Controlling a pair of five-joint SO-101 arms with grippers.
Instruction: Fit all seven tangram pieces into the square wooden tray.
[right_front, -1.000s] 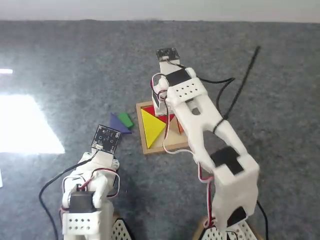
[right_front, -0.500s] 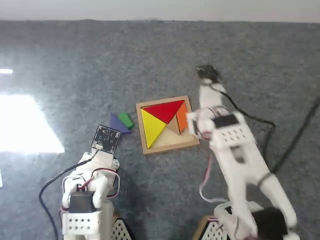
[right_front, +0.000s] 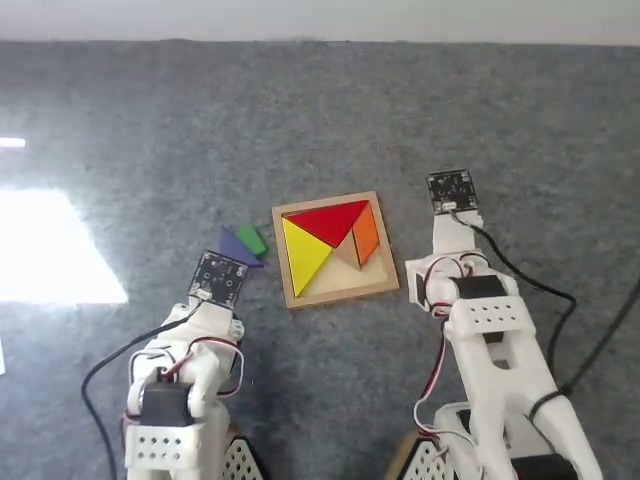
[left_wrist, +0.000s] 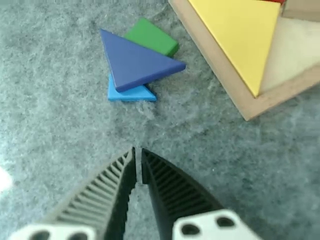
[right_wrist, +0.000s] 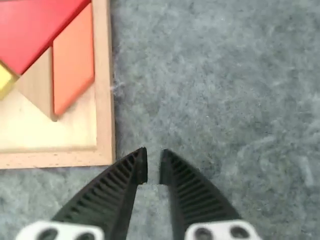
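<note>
The square wooden tray (right_front: 339, 296) sits in the middle of the grey table (right_front: 150, 120). Some pieces are already inside it. A big red triangle (right_front: 328, 218) fills the far side. A big yellow triangle (right_front: 302, 252) fills the left side, and the two touch along one slanted edge. An orange slanted piece (right_front: 366, 237) lies flat against the right wall. Between the red and the orange there is a small tan triangle (right_wrist: 37, 82). It may be a wood-coloured piece or just bare tray floor; it is hard to tell. The near part of the tray is bare wood.

Three pieces lie in a little pile on the table, just left of the tray. A dark blue triangle (left_wrist: 135, 62) rests on top of a light blue piece (left_wrist: 131, 93), which peeks out on the near side. A green piece (left_wrist: 150, 36) sits at the far side of the pile, touching the dark blue triangle.

The left gripper (left_wrist: 138, 152) hangs over the grey table on the near side of the pile, not touching any piece. Its fingers are closed down to a thin crack and hold nothing.

The right gripper (right_wrist: 152, 157) hangs over the table close to the near right corner of the tray, just outside the rim. Its fingers are also almost together, with a small gap, and hold nothing.
</note>
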